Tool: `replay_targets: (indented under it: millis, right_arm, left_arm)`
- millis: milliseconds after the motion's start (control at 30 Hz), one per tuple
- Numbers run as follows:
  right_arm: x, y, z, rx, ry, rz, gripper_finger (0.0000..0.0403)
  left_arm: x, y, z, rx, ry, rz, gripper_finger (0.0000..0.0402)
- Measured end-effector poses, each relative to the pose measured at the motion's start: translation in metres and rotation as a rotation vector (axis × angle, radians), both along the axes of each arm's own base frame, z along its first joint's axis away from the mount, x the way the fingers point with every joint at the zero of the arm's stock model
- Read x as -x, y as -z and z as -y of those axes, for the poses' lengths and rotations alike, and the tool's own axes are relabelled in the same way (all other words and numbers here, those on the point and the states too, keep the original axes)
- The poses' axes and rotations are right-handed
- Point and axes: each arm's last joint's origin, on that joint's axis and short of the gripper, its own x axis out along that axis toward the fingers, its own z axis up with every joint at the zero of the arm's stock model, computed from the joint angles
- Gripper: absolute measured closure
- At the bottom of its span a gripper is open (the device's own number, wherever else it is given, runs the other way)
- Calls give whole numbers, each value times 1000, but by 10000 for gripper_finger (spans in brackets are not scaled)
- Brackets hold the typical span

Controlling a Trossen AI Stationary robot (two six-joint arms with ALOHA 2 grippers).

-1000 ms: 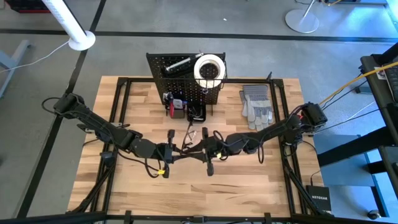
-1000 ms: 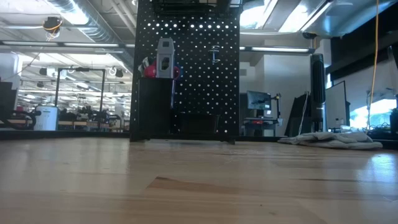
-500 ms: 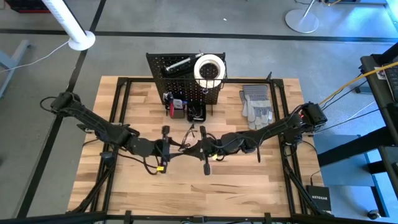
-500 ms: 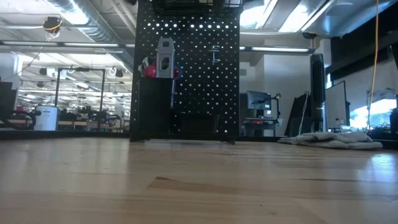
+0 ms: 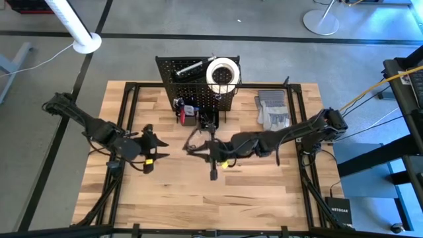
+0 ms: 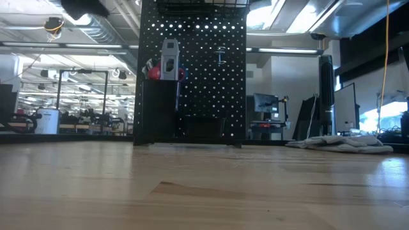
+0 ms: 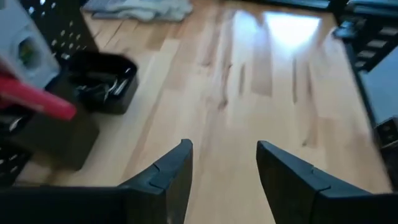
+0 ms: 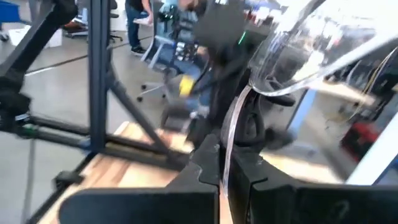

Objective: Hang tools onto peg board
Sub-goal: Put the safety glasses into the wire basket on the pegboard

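right wrist view: clear glasses [image 8: 292, 43] between fingers [image 8: 205, 163]

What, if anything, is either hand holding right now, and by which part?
The right hand is shut on what looks like clear safety glasses, pinching one thin arm of the glasses. The left hand is open and holds nothing.

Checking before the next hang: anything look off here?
Nothing spilled or damaged. One oddity: the right gripper is shut on clear glasses by one thin arm, a slim hold, in front of the peg board. The left gripper is open and empty. Gloves lie flat beside the board.
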Motion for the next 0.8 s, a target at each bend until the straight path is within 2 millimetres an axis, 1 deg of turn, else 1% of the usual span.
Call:
replay_targets:
  millis: [133,267,367,500,567,667,733,800]
  right_arm:
    - [-4,-36,10,74,17,49,397]
    - [-6,-73,32,125,74,107,398]
    - [-6,-96,56,158,130,160,398]
    - [-4,-123,98,152,205,242,398]
    - [-2,-129,122,123,263,259,398]
    - [0,-129,151,18,304,267,398]
    - [-2,-126,164,-77,317,275,398]
    - [-6,-122,168,-133,312,273,398]
  left_arm:
    - [4,4,-3,-36,-31,-42,236]
    - [3,8,-3,-52,-38,-38,236]
    - [3,14,-3,-66,-37,-51,236]
    - [3,20,-4,-68,-58,-52,236]
    - [3,22,-4,-57,-70,-53,236]
    - [3,22,-4,-49,-74,-48,236]
    - [3,22,-4,-49,-74,-48,236]
    - [3,22,-4,-50,-76,-46,236]
